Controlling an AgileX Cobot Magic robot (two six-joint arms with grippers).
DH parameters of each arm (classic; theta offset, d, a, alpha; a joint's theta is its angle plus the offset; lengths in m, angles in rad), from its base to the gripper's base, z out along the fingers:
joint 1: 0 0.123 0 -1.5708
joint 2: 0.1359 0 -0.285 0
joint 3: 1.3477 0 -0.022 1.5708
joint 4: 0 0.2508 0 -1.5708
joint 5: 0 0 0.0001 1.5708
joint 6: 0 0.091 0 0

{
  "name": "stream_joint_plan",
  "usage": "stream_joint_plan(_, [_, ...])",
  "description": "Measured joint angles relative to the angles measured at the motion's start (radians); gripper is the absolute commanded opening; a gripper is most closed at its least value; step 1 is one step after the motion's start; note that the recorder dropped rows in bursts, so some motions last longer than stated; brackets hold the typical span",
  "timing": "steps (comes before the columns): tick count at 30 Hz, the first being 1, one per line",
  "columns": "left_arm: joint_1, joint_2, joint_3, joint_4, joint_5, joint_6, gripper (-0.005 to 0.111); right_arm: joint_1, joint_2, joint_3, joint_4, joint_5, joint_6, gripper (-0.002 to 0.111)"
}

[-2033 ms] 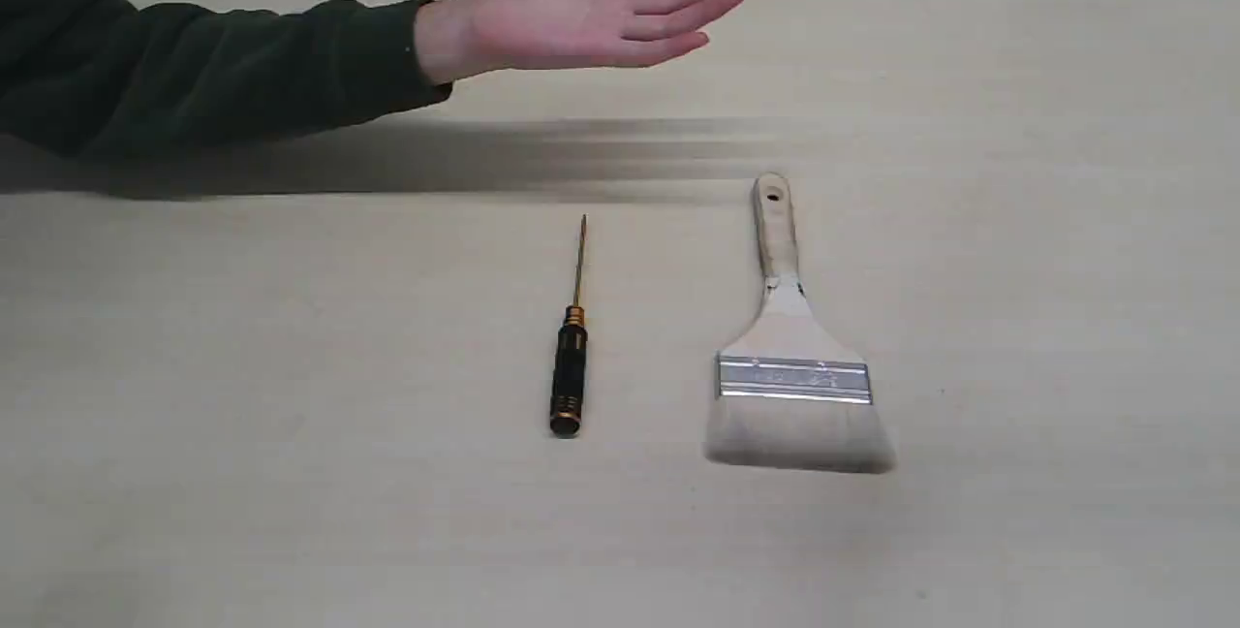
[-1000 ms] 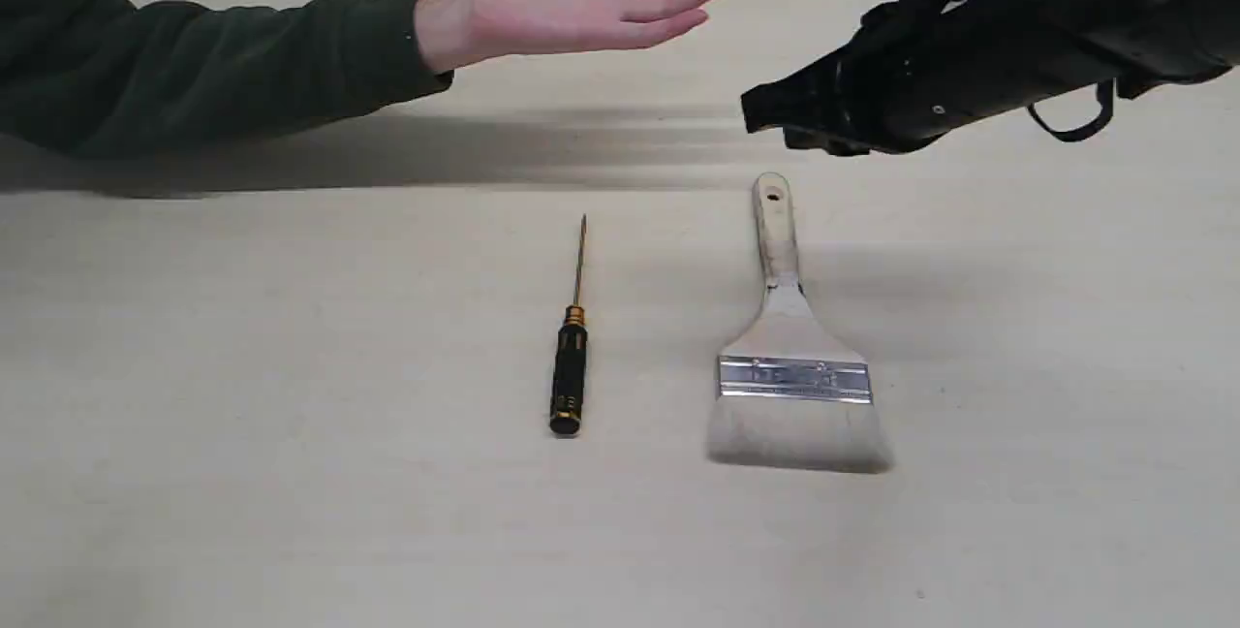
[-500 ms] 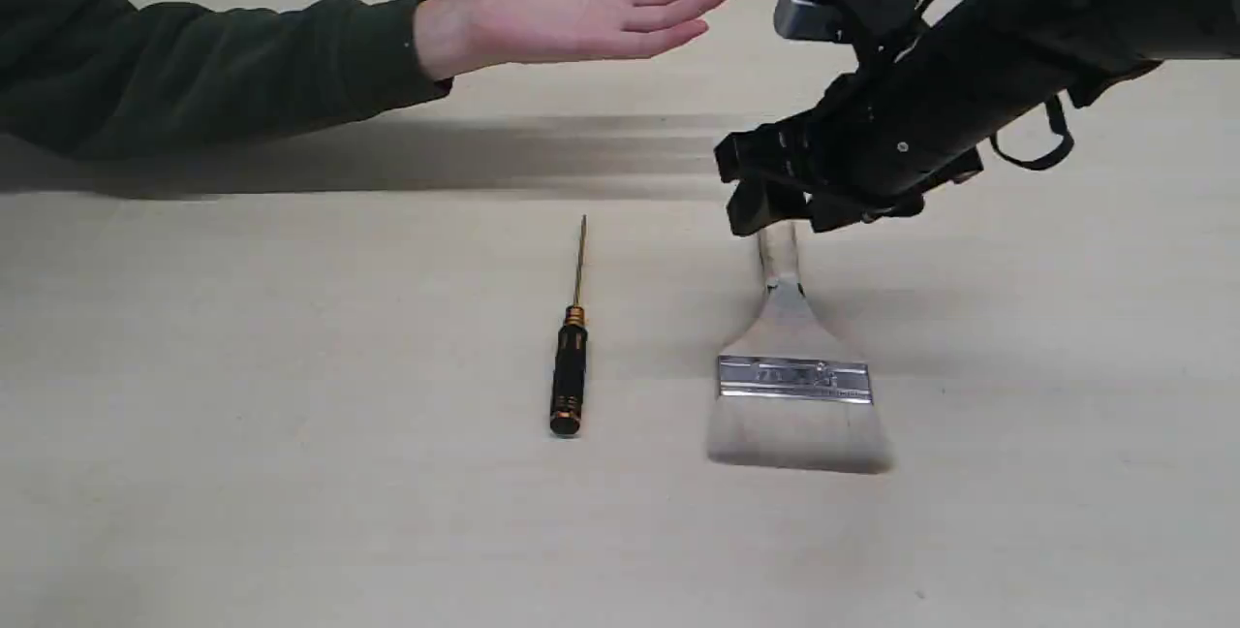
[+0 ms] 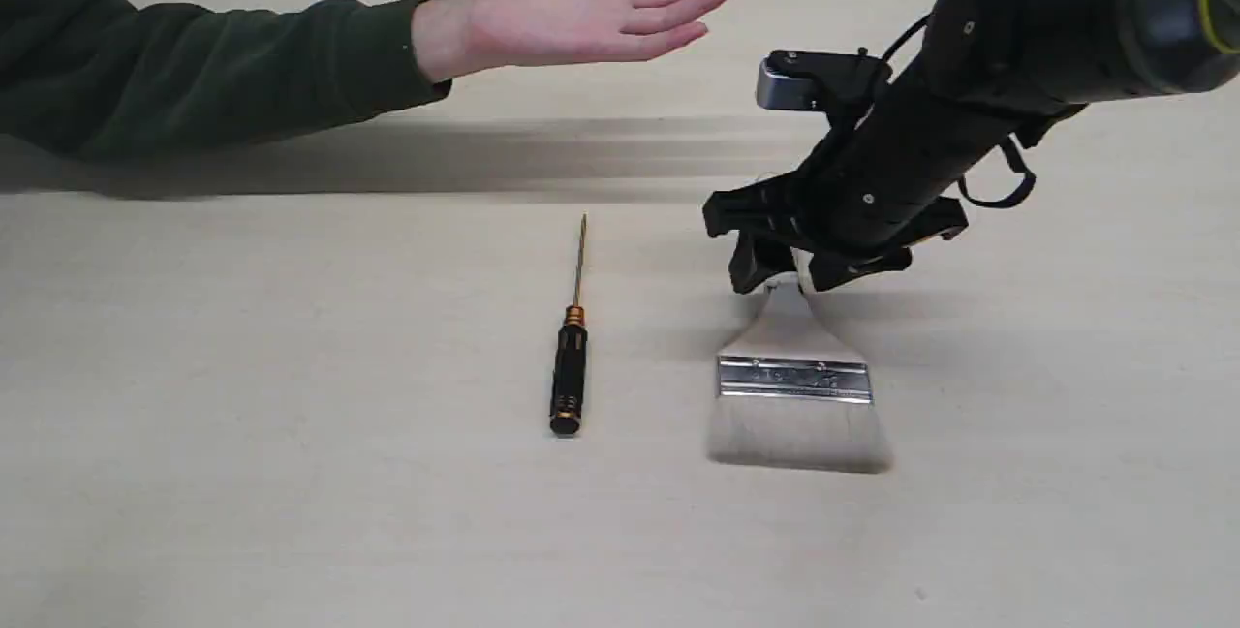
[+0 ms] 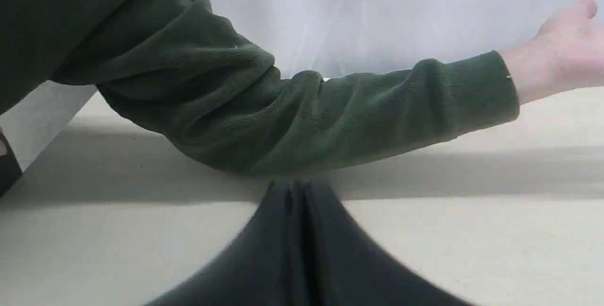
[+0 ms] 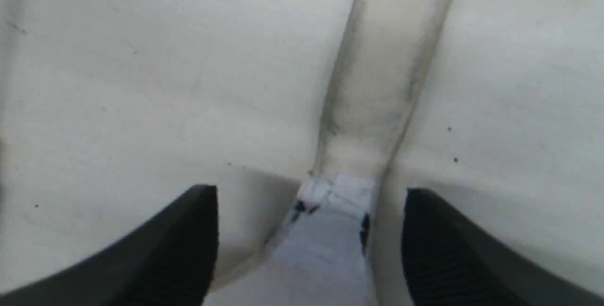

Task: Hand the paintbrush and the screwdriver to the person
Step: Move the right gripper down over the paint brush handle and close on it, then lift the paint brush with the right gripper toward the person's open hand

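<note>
Sets the right end effector (image 4: pixel 780 279), released, astride the brush (image 4: pixel 792 381) handle.
Holds the left end effector (image 5: pixel 295 188) clenched on nothing. Shows brush and screwdriver (image 4: pixel 570 371) flat on the tabletop (image 4: pixel 291 473), well apart from the open hand (image 4: pixel 581 3); has both handovers left to do.

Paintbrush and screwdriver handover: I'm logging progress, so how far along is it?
Done: nothing handed over; the person's hand is open and empty. In hand: the right gripper, open, straddles the handle of the paintbrush, which lies on the table. Left: grip and deliver it, then the screwdriver, untouched; the left gripper is shut.
</note>
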Motion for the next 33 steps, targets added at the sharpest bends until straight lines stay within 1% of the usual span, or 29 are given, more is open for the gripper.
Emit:
stream_joint_plan(8, [0.0,0.0,0.0,0.0,0.0,0.0,0.0,0.0,0.056,-0.052,-0.06,0.034,0.094,0.06])
stream_joint_plan(12, [0.0,0.0,0.0,0.0,0.0,0.0,0.0,0.0,0.065,-0.063,-0.084,0.051,0.107,0.059])
stream_joint_plan(14, [0.0,0.0,0.0,0.0,0.0,0.0,0.0,0.001,0.071,-0.067,-0.091,0.062,0.116,0.054])
stream_joint_plan(17, [0.0,0.0,0.0,0.0,0.0,0.0,0.0,0.001,0.073,-0.071,-0.114,0.069,0.116,0.039])
stream_joint_plan(20, [0.0,0.0,0.0,0.0,0.0,0.0,0.0,0.001,0.073,-0.071,-0.13,0.08,0.116,0.03])
stream_joint_plan(26, [0.0,0.0,0.0,0.0,0.0,0.0,0.0,0.001,0.073,-0.071,-0.142,0.104,0.097,0.021])
stream_joint_plan(28, [0.0,0.0,0.0,0.0,0.0,0.0,0.0,0.001,0.073,-0.071,-0.154,0.109,0.097,0.016])
stream_joint_plan(30, [0.0,0.0,0.0,0.0,0.0,0.0,0.0,0.001,0.073,-0.071,-0.158,0.111,0.095,0.006])
stream_joint_plan(31, [0.0,0.0,0.0,0.0,0.0,0.0,0.0,0.001,0.073,-0.071,-0.159,0.111,0.095,0.004])
stream_joint_plan(33, [0.0,0.0,0.0,0.0,0.0,0.0,0.0,0.001,0.073,-0.071,-0.16,0.111,0.095,0.005])
